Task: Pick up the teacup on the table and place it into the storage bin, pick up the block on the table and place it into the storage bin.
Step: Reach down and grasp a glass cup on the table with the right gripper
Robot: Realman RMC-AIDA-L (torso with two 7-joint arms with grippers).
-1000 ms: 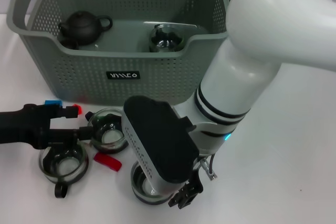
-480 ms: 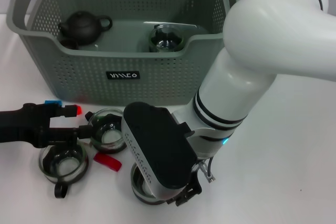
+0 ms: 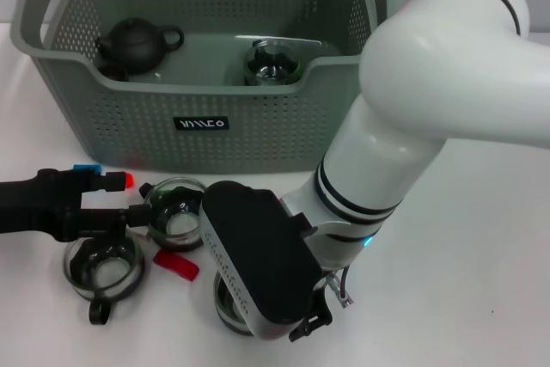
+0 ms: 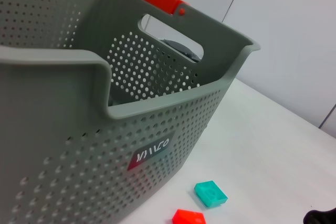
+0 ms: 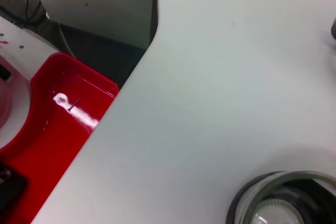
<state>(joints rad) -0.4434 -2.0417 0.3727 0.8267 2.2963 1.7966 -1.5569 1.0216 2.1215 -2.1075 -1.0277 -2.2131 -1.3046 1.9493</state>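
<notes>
The storage bin [image 3: 129, 118] stands at the back of the table, and its side [image 4: 79, 145] fills the left wrist view. A black teapot [image 3: 133, 43] and a glass teacup [image 3: 273, 64] lie inside it. Three more glass teacups stand on the table: one [image 3: 176, 212] in front of the bin, one [image 3: 103, 268] nearer the left, and one [image 3: 225, 308] half hidden under my right wrist, also seen as a teacup [image 5: 283, 205] in the right wrist view. A red block [image 3: 176, 265] lies between them. My right gripper [image 3: 309, 322] hangs low beside that hidden teacup. My left gripper [image 3: 129, 215] is parked next to the middle teacup.
A small blue block [image 3: 86, 169] and a small red block [image 3: 129, 180] lie by the bin's front left; the left wrist view shows them as a teal block [image 4: 211, 192] and a red block [image 4: 189, 217]. Past the table edge sits a red container [image 5: 63, 119].
My right arm has sunk lower and drawn slightly toward the front, covering more of the near teacup. The left arm and all objects have stayed put.
</notes>
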